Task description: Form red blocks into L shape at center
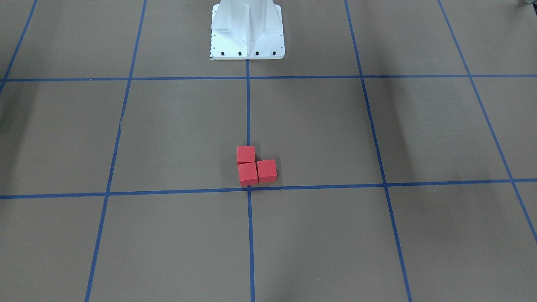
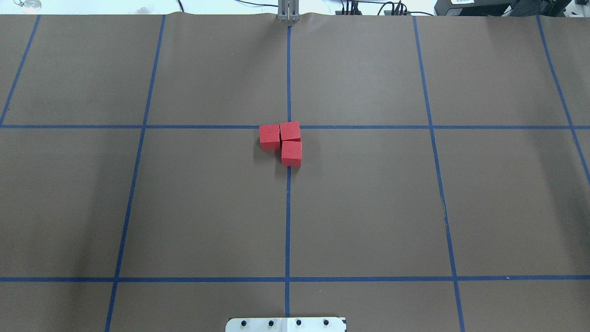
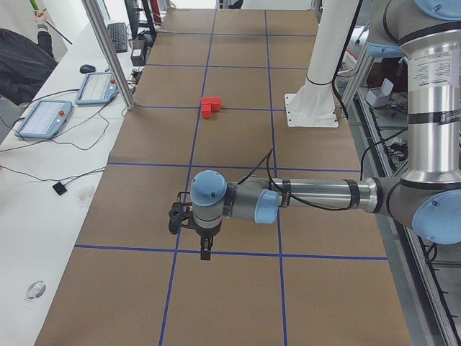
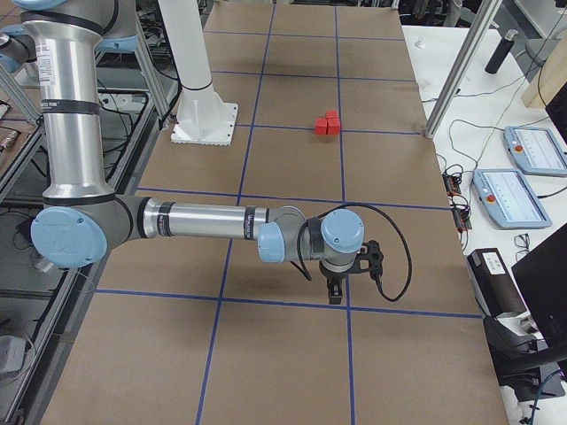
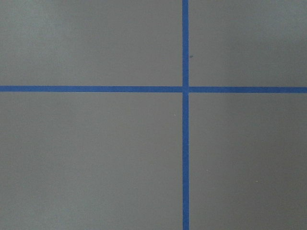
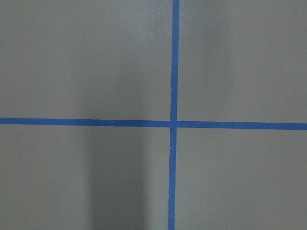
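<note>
Three red blocks touch each other in an L shape beside the center crossing (image 1: 249, 188) of blue tape. In the front view they are the far block (image 1: 246, 154), the corner block (image 1: 247, 173) and the side block (image 1: 266, 170). The overhead view shows them too (image 2: 290, 131), with the corner block on the crossing. My left gripper (image 3: 205, 252) hangs over a tape crossing far from the blocks, near the table's left end. My right gripper (image 4: 335, 297) does the same at the right end. I cannot tell whether either is open or shut. Both wrist views show only brown paper and tape.
The white robot base (image 1: 247, 31) stands at the table's robot-side edge. A side bench holds tablets (image 3: 43, 119) and cables (image 4: 514, 195) beyond the far edge. Aluminium posts (image 3: 108, 54) stand along that edge.
</note>
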